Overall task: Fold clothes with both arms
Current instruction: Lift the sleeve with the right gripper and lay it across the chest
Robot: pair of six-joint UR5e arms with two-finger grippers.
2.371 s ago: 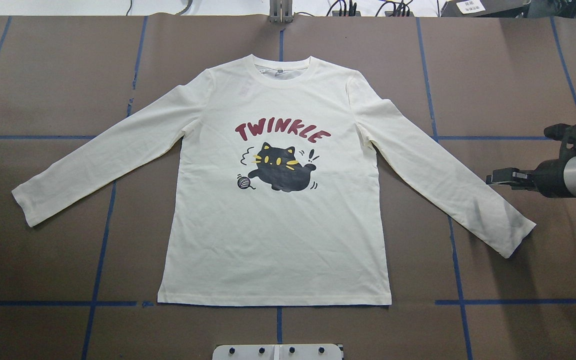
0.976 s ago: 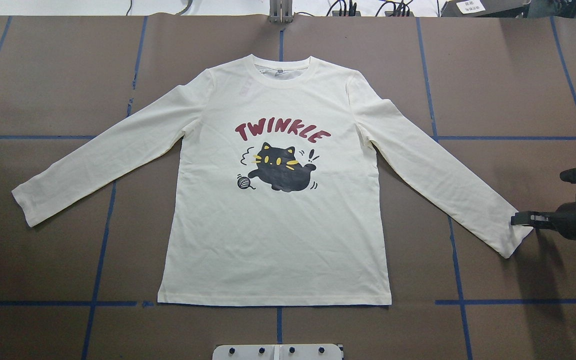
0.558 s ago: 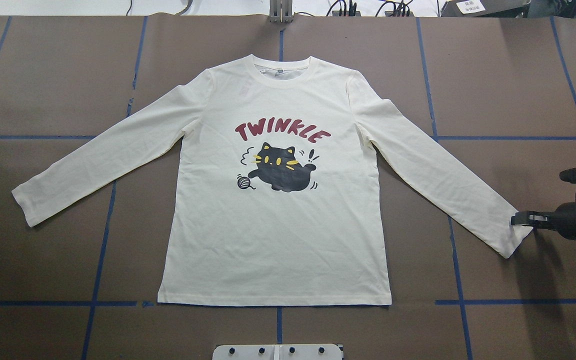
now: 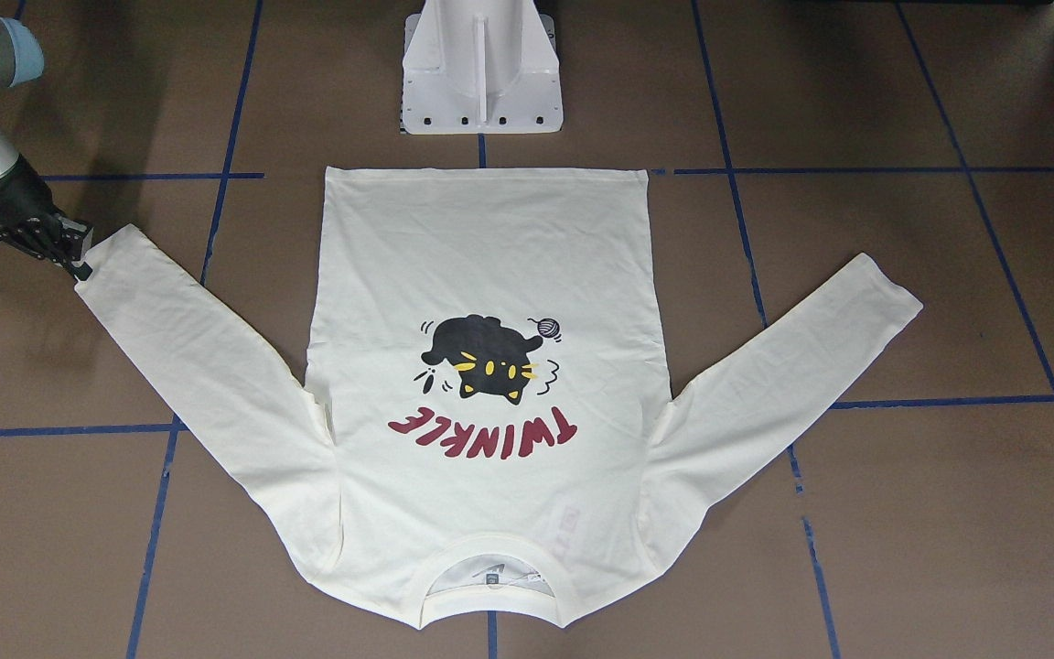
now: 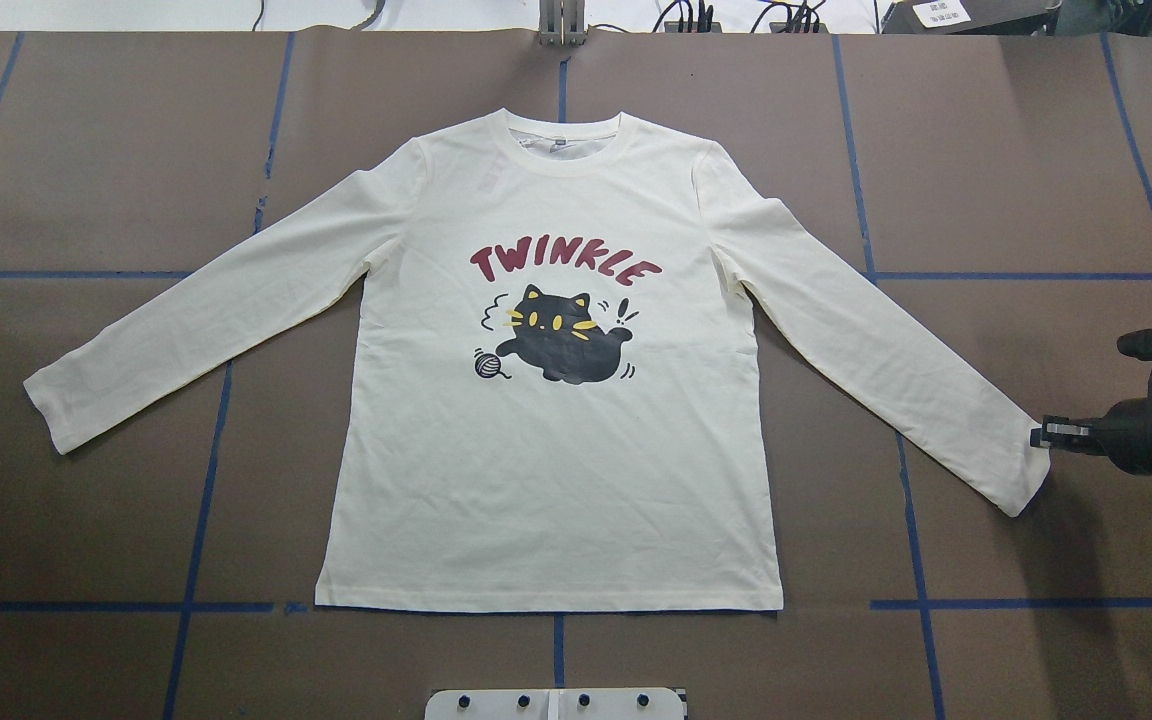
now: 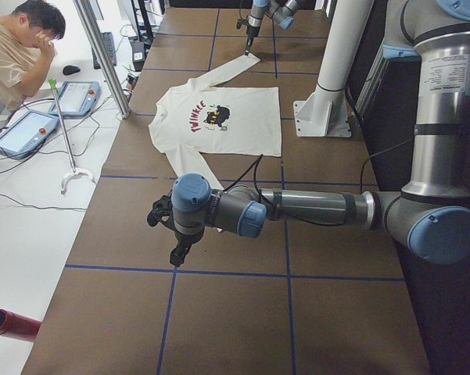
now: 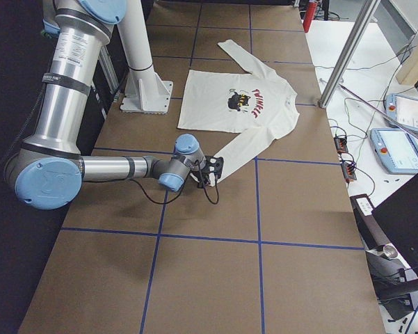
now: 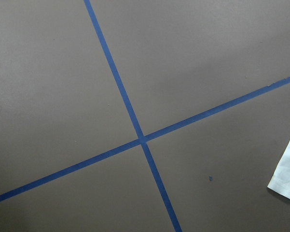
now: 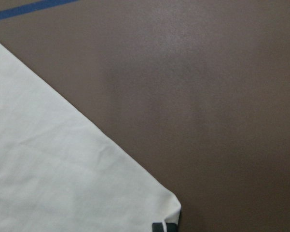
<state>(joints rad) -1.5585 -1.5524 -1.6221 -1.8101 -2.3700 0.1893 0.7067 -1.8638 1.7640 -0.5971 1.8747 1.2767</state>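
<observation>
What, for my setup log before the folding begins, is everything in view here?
T-shirt: one, cream with black cat and red TWINKLE, flat and print-up mid-table.
table: one, brown.
tape lines: several, blue, gridding the table.
pedestal: one, white, just past the shirt's hem.
control tablets: two, blue-framed with pale grey screens, off the table's collar side.
red tube: one, off the table's collar side.
person: one, beige top, seated near the tablets.
left arm: grey, light-blue caps; left gripper black, over bare table.
right arm: same colours; right gripper black, tips together on the sleeve cuff on the robot's right.
</observation>
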